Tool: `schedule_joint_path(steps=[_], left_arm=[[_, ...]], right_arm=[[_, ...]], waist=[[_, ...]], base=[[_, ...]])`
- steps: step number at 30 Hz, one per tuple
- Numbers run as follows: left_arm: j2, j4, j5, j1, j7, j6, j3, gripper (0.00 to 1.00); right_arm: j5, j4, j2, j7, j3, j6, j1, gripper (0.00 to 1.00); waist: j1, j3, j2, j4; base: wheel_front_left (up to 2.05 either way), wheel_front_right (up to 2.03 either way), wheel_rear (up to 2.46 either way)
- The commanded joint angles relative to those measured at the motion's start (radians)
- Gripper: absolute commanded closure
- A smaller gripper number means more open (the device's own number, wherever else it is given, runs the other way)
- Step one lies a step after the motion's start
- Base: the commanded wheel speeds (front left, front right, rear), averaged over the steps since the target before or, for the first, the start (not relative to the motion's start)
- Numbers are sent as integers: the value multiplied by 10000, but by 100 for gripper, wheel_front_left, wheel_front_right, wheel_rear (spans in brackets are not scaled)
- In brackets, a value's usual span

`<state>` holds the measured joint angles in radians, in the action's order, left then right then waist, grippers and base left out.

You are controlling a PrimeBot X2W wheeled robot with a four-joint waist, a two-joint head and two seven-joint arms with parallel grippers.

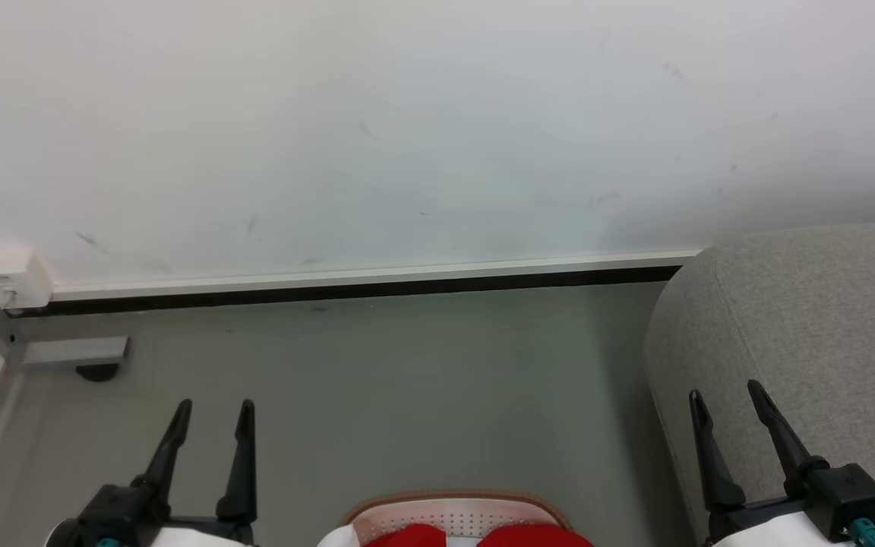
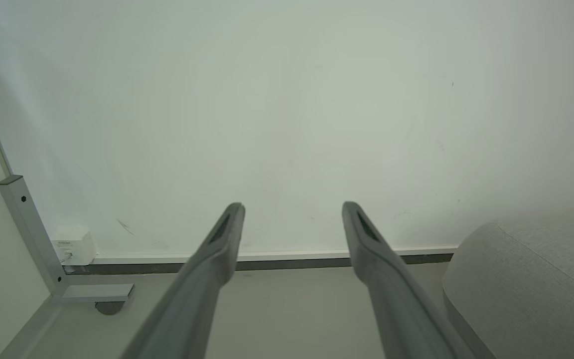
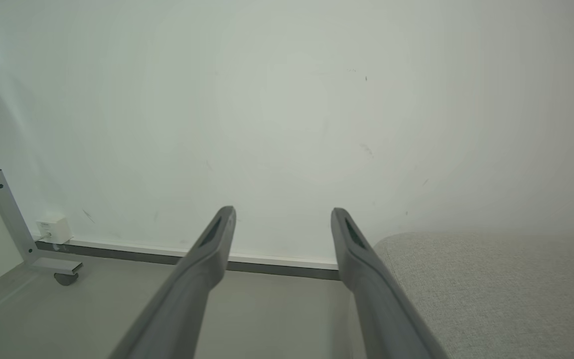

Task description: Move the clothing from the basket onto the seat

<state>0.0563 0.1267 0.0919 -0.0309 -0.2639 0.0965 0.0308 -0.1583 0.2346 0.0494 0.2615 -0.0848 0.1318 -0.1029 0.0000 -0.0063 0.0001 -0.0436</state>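
Beside seat: grey floor, white wall.

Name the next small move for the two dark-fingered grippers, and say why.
Probably lower the left gripper toward the red thin-fabric clothing in the white perforated plastic basket with the tan rim. Both it and the right gripper stand open and empty, and the clothing lies in the basket low between them, with the large light-grey fabric seat to the right.

Head view looks forward and down; wrist views face the wall, sharing the seat.
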Motion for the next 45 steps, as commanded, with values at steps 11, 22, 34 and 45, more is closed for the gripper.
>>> schedule_joint_path(steps=[11, 22, 34, 45], left_arm=[[-21, 153, 161, -106, -10, 102, 13, 0], [132, 1047, -93, -898, -9, 245, -616, 0], [940, 3969, -130, -2393, 69, 326, -2765, 0], [1762, 6624, 557, -4212, 454, 333, -5266, 0]], right_arm=[[62, 63, 1, 32, -51, -21, -335, 0], [-162, -385, 2, 28, 194, -21, -839, 0], [-259, -843, -1, 28, 401, -21, -1511, 0], [-382, -1258, 2, 28, 207, -21, -2156, 0]], waist=[[0, 211, -1, -351], [0, 1403, -1, -923], [0, 2947, -1, -1845], [0, 4574, -1, -2428]], base=[[0, 0, 0], [0, 0, 0], [0, 0, 0], [0, 0, 0]])
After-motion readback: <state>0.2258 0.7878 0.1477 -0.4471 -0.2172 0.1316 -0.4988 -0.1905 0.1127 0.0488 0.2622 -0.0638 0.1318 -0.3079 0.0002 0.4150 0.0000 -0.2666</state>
